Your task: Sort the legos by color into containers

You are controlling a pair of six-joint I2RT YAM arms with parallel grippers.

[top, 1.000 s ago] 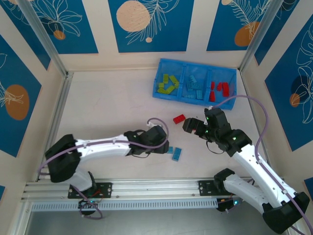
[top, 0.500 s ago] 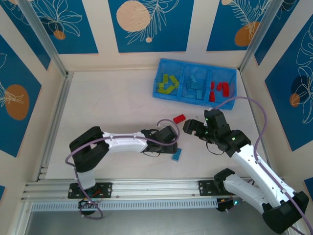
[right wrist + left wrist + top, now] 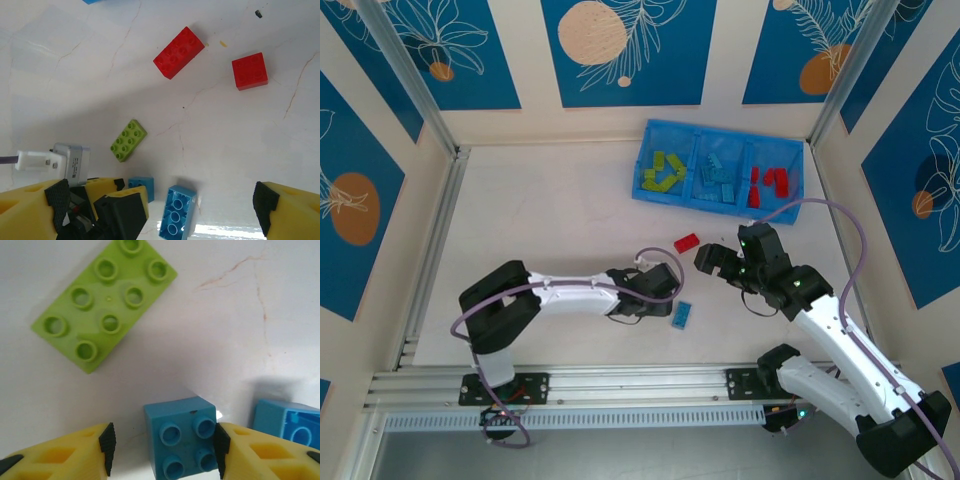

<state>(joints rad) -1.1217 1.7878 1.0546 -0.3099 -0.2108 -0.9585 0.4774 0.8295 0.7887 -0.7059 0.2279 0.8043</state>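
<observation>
Blue brick [image 3: 182, 442] within the left gripper [image 3: 164, 449]

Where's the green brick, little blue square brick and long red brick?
green brick [image 3: 104, 306], left wrist view, studded top
little blue square brick [image 3: 181, 440], left wrist view, studded top
long red brick [image 3: 178, 52], right wrist view, top middle

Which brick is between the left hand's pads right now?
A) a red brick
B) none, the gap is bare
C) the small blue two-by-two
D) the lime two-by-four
C: in the left wrist view the small blue brick sits between the pads of the left hand, while the lime brick lies apart, farther out on the table.
</observation>
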